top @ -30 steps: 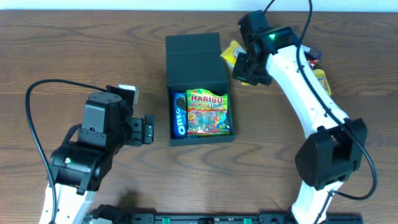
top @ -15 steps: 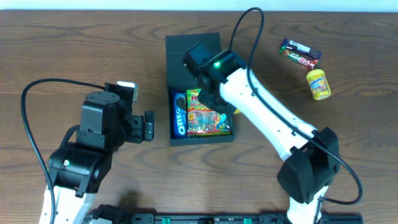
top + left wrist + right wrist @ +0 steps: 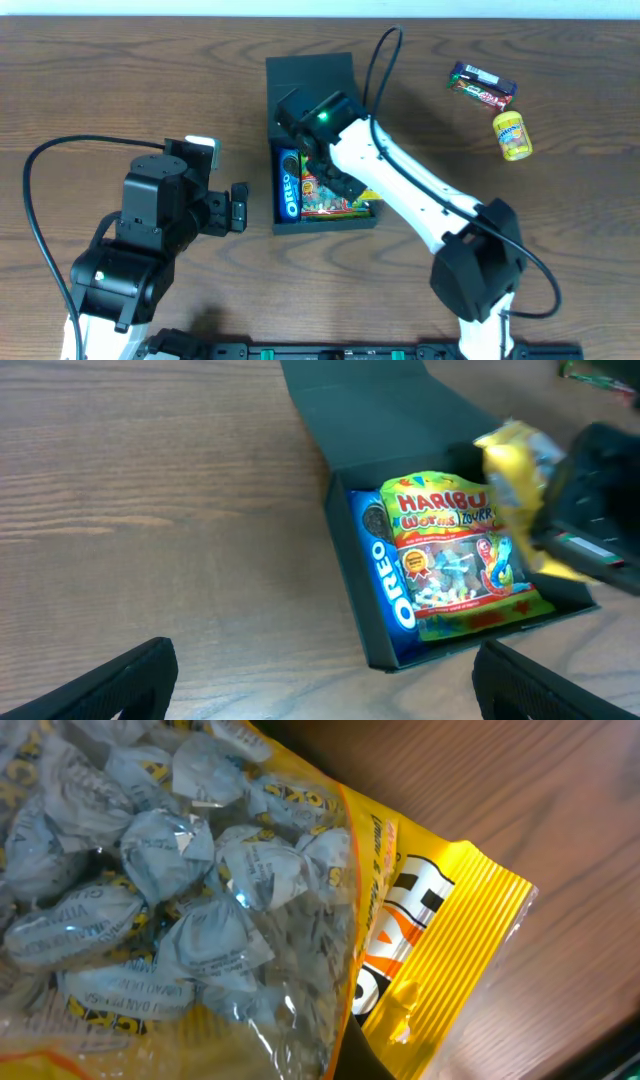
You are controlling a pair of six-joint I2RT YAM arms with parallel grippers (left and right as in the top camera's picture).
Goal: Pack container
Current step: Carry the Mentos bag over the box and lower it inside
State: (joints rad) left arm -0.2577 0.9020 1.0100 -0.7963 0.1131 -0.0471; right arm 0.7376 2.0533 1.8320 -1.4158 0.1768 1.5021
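The black container [image 3: 310, 75] stands open at the table's centre, its flap lid laid back. Inside lie a blue Oreo pack [image 3: 289, 186] and a Haribo worms bag [image 3: 322, 200]. My right gripper [image 3: 338, 178] is over the box, shut on a yellow bag of wrapped candies [image 3: 364, 197]. That bag fills the right wrist view [image 3: 200, 890], and one dark fingertip [image 3: 362, 1062] shows beside it. In the left wrist view the yellow bag [image 3: 515, 470] hangs above the Haribo bag [image 3: 450, 550] and Oreo pack [image 3: 385, 585]. My left gripper [image 3: 238, 207] is open and empty, left of the box.
A dark candy bar wrapper [image 3: 482, 85] and a small yellow jar [image 3: 511, 135] lie at the back right. The right arm's cable [image 3: 375, 65] loops just right of the box lid. Bare wood lies between my left gripper and the box wall [image 3: 350, 590].
My right arm has swung left from beside the box to over its open compartment, carrying the yellow bag, then lowered toward the packs. The left arm has barely moved.
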